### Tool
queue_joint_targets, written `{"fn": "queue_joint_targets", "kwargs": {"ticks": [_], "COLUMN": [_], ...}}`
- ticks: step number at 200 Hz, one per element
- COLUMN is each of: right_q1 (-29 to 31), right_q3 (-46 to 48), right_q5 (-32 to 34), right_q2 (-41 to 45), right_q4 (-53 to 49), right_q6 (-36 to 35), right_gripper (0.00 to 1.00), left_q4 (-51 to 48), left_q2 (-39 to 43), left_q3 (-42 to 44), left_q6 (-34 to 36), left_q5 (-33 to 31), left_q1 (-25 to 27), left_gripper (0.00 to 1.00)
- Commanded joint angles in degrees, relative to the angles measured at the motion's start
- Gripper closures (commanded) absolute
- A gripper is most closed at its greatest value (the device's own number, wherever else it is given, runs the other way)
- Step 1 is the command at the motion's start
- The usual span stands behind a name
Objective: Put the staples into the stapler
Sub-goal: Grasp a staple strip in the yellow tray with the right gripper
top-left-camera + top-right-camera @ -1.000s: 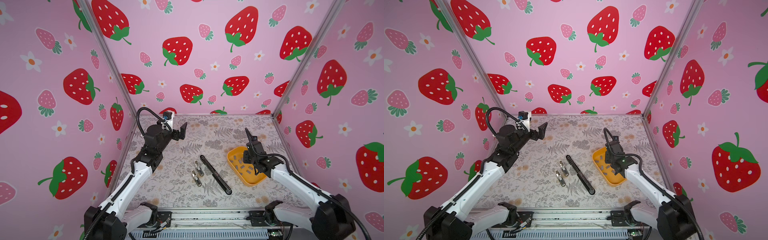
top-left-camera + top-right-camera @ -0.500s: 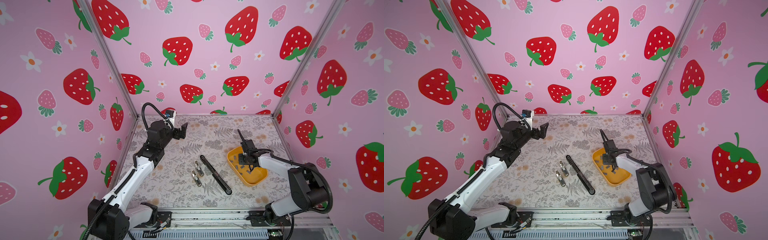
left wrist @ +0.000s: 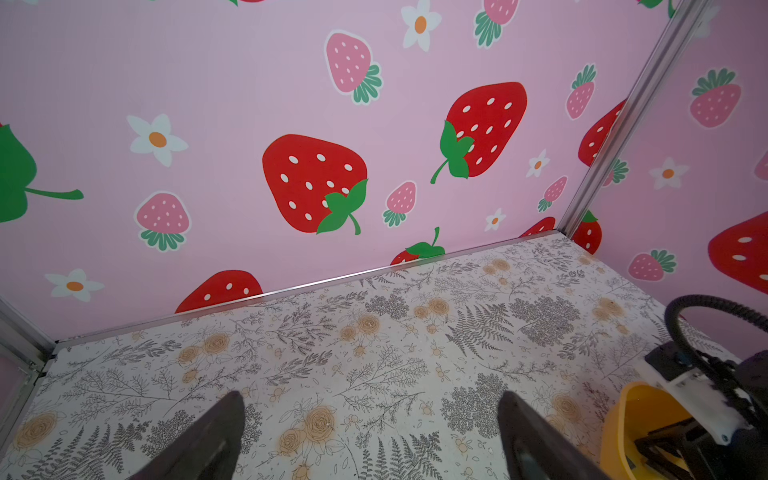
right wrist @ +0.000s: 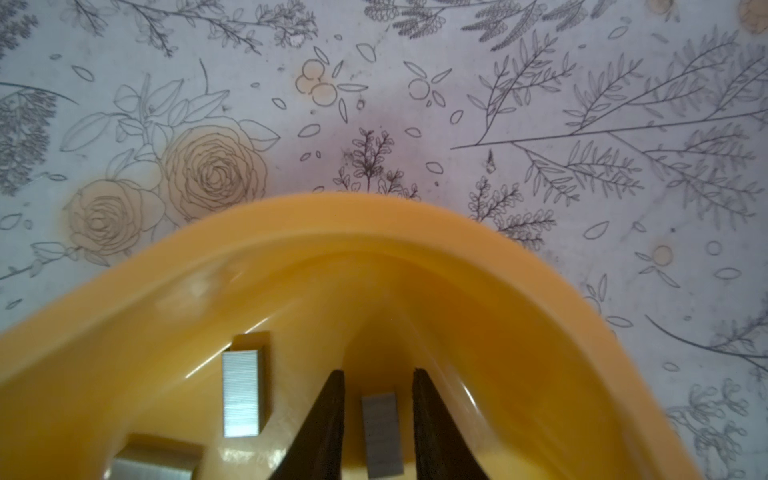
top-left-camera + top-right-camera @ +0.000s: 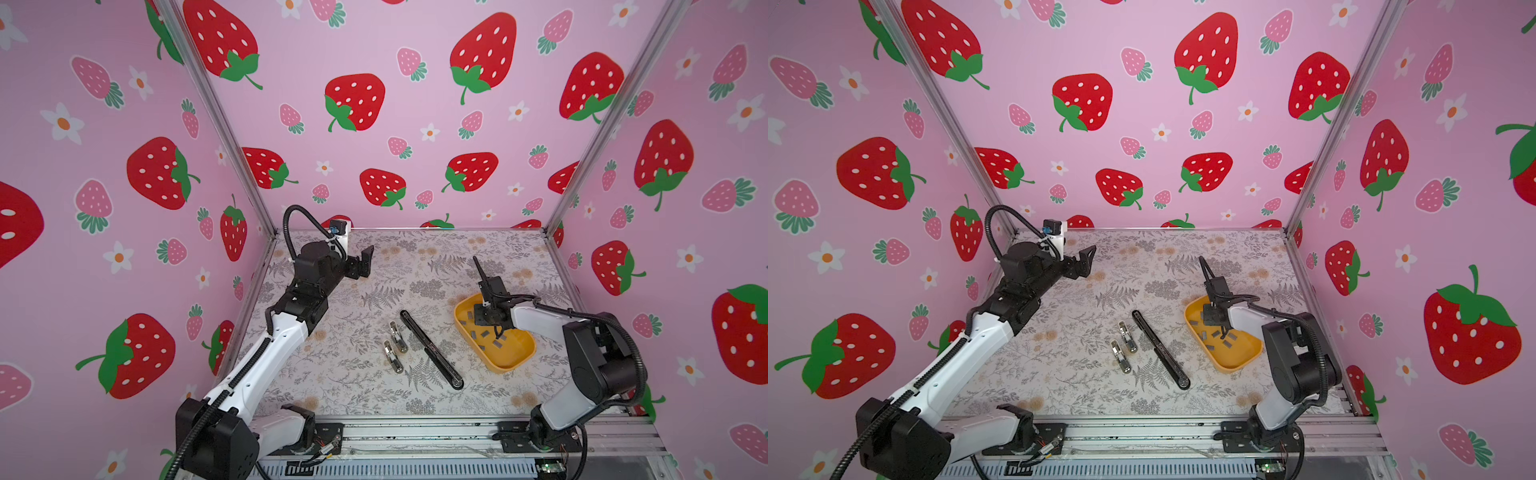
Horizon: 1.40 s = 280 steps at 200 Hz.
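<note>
Nothing seems loaded yet: right claw (image 4: 378,370), narrowly parted, straddles a staple strip (image 4: 381,434) inside the tray (image 4: 332,216); left claw (image 3: 370,395) spread, empty, well away from the tray

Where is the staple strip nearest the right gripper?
The staple strip lies in the yellow tray, between the right gripper's open fingers in the right wrist view; the tray sits right of the stapler.

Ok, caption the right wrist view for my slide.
Right gripper straddles one staple strip in the yellow tray, jaws apart on either side, not yet touching it.
</note>
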<state>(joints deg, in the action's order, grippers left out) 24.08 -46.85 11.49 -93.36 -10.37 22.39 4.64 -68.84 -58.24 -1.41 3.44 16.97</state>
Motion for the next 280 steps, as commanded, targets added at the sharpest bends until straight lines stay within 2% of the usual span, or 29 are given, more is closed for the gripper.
{"fn": "queue_joint_targets", "kwargs": {"ticks": [1,76,117,222,280], "right_q1": [-0.5,-1.3,-1.3,-1.4,-1.4], "right_q3": [1.3,2.4,2.6,4.9,5.0], "right_q5": [0.4,-0.6,-1.7,-4.1,-3.9], "right_q2": [1.0,0.9,0.6,1.5,1.4], "right_q4": [-1.4,-0.7,-0.6,-0.5,-0.4], "right_q6": [-0.2,-0.1,0.1,1.4,1.7], "right_gripper": [0.7,0.71,0.77,0.76,0.86], "left_q4": [-0.4,-0.9,-0.8,-1.0,-1.0], "left_q2": [-0.1,-0.6,-0.8,-0.8,-0.9], "left_q3": [-2.8,-3.0,-3.0,-3.3,-3.2], "left_q6": [-0.4,-0.4,-0.4,-0.4,-0.4], "left_q5": [-0.5,-0.5,-0.4,-0.5,-0.4], "left_q1": [-0.3,-0.3,-0.4,-0.5,-0.4], "left_gripper": [0.04,0.05,0.05,0.06,0.07]}}
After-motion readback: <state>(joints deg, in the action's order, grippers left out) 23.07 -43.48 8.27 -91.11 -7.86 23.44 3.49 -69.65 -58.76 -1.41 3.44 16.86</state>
